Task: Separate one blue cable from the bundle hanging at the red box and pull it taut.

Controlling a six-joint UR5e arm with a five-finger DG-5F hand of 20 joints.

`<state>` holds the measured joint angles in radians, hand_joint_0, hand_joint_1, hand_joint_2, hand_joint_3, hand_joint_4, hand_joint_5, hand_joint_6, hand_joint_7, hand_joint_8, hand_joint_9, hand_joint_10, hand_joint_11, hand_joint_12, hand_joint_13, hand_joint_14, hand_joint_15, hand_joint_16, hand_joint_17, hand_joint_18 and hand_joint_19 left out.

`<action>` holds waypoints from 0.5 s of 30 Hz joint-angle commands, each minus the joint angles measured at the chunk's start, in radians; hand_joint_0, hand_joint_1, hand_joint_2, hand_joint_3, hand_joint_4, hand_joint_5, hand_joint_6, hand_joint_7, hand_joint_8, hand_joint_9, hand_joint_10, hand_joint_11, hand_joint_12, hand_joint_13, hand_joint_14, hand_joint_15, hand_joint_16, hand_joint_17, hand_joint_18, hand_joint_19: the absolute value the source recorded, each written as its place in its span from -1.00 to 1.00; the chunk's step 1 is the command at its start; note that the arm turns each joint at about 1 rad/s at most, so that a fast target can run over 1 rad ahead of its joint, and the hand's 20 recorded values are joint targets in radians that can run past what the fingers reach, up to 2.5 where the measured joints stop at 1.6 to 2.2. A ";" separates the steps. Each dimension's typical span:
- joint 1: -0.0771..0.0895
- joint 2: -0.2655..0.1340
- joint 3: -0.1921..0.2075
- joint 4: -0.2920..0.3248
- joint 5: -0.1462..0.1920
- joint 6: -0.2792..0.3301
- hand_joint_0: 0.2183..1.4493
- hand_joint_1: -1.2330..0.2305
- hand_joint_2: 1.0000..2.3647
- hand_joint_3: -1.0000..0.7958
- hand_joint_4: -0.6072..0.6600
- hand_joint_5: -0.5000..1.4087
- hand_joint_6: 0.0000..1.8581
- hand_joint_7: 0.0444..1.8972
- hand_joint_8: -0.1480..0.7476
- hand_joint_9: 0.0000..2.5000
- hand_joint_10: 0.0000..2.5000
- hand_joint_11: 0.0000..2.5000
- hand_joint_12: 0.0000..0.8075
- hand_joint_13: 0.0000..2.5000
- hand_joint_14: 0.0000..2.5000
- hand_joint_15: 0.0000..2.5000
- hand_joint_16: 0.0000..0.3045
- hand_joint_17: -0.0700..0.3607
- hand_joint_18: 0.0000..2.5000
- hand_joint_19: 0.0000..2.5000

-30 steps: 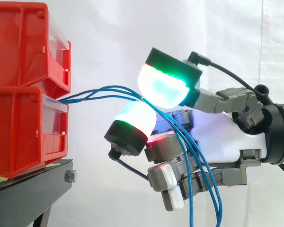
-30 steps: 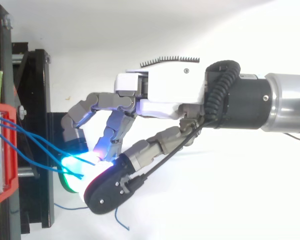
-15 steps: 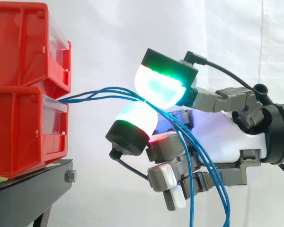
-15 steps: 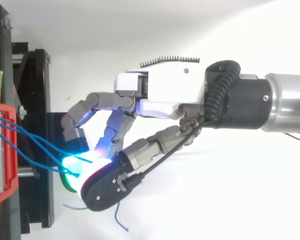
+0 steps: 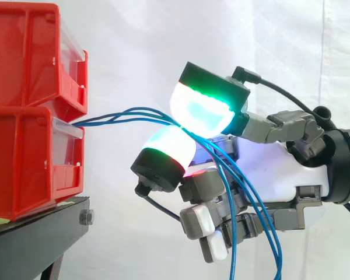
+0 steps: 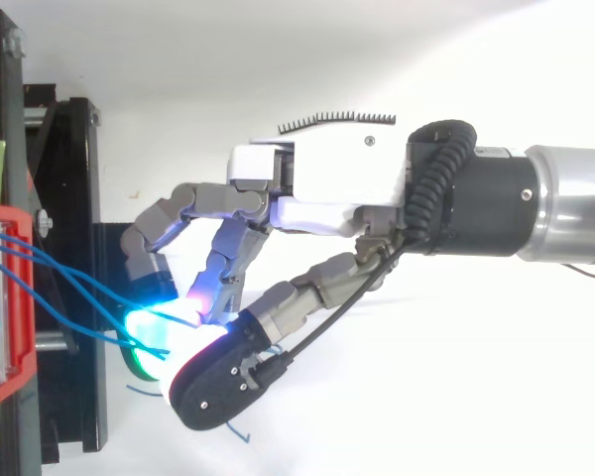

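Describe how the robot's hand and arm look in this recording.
The hand has a white shell for a palm and grey, blocky fingers. Its fingertip pads are thick rounded domes that glow cyan-white with a green rim and are backed by black caps. One lower finger shows a red glow. Behind the hand, the arm is a black cylinder, then brushed silver.

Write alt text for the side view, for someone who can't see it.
The robot hand pinches blue cables between glowing fingertip pads. The cables run from stacked red bins on the left and hang down past the palm.
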<state>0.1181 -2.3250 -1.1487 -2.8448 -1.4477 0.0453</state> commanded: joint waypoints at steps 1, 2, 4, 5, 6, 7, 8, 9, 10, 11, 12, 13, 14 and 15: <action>0.000 0.001 0.000 -0.002 0.001 0.001 -0.26 -0.63 -1.00 -0.44 -0.06 -0.64 -0.03 0.43 -0.07 -0.12 -0.97 -0.15 -0.19 -0.20 -0.98 -0.44 -0.75 -0.27 -0.28 -0.52; 0.000 -0.001 0.000 -0.002 0.001 0.001 -0.32 -0.64 -1.00 -0.44 -0.07 -0.62 -0.05 0.43 -0.07 -0.10 -0.97 -0.15 -0.19 -0.20 -0.98 -0.44 -0.75 -0.28 -0.28 -0.50; 0.000 0.001 0.000 -0.007 0.001 0.001 -0.38 -0.62 -1.00 -0.44 -0.09 -0.61 -0.05 0.40 -0.07 -0.09 -0.97 -0.18 -0.19 -0.19 -0.98 -0.43 -0.75 -0.27 -0.28 -0.51; 0.000 -0.001 0.000 -0.007 0.001 0.001 -0.40 -0.61 -1.00 -0.44 -0.14 -0.59 -0.07 0.41 -0.09 -0.09 -0.98 -0.19 -0.17 -0.19 -0.98 -0.43 -0.75 -0.27 -0.28 -0.50; 0.000 0.001 0.000 -0.007 0.000 0.001 -0.46 -0.59 -1.00 -0.44 -0.16 -0.59 -0.07 0.35 -0.08 -0.08 -0.98 -0.21 -0.17 -0.19 -0.98 -0.43 -0.74 -0.26 -0.27 -0.49; 0.000 -0.001 0.000 -0.007 0.000 0.001 -0.51 -0.55 -1.00 -0.44 -0.23 -0.58 -0.08 0.28 -0.07 -0.08 -0.98 -0.24 -0.15 -0.18 -0.98 -0.44 -0.73 -0.25 -0.26 -0.50; -0.001 0.001 0.000 -0.007 0.000 0.001 -0.51 -0.53 -1.00 -0.44 -0.25 -0.57 -0.10 0.29 -0.08 -0.07 -0.98 -0.25 -0.17 -0.18 -0.98 -0.44 -0.73 -0.25 -0.26 -0.50; 0.000 -0.001 0.000 -0.007 0.000 0.001 -0.51 -0.52 -1.00 -0.44 -0.27 -0.57 -0.10 0.29 -0.10 -0.07 -0.98 -0.26 -0.16 -0.18 -0.98 -0.44 -0.73 -0.25 -0.26 -0.49; 0.000 -0.001 0.000 -0.008 0.001 0.001 -0.52 -0.50 -1.00 -0.44 -0.29 -0.56 -0.11 0.30 -0.09 -0.06 -0.98 -0.26 -0.16 -0.18 -0.98 -0.44 -0.73 -0.25 -0.26 -0.50; 0.000 0.001 0.000 -0.008 0.001 0.001 -0.53 -0.47 -1.00 -0.44 -0.29 -0.56 -0.12 0.29 -0.10 -0.06 -0.98 -0.28 -0.15 -0.17 -0.98 -0.44 -0.73 -0.24 -0.25 -0.50; 0.000 -0.001 0.000 -0.007 0.001 0.001 -0.53 -0.41 -1.00 -0.44 -0.30 -0.56 -0.12 0.28 -0.10 -0.06 -0.98 -0.28 -0.15 -0.17 -0.98 -0.44 -0.73 -0.24 -0.25 -0.50; 0.000 0.001 0.000 -0.008 0.001 0.001 -0.54 -0.35 -1.00 -0.44 -0.31 -0.55 -0.13 0.29 -0.10 -0.06 -0.98 -0.29 -0.16 -0.17 -0.98 -0.44 -0.73 -0.24 -0.25 -0.50; 0.000 0.001 0.000 -0.008 0.001 0.001 -0.53 -0.28 -1.00 -0.44 -0.32 -0.55 -0.14 0.31 -0.09 -0.05 -0.98 -0.28 -0.16 -0.17 -0.98 -0.45 -0.73 -0.24 -0.25 -0.49; 0.000 0.001 0.000 -0.008 0.001 0.001 -0.53 -0.27 -1.00 -0.44 -0.32 -0.55 -0.15 0.31 -0.09 -0.05 -0.97 -0.29 -0.15 -0.17 -0.98 -0.45 -0.73 -0.24 -0.25 -0.49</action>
<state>0.1181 -2.3245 -1.1490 -2.8526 -1.4468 0.0460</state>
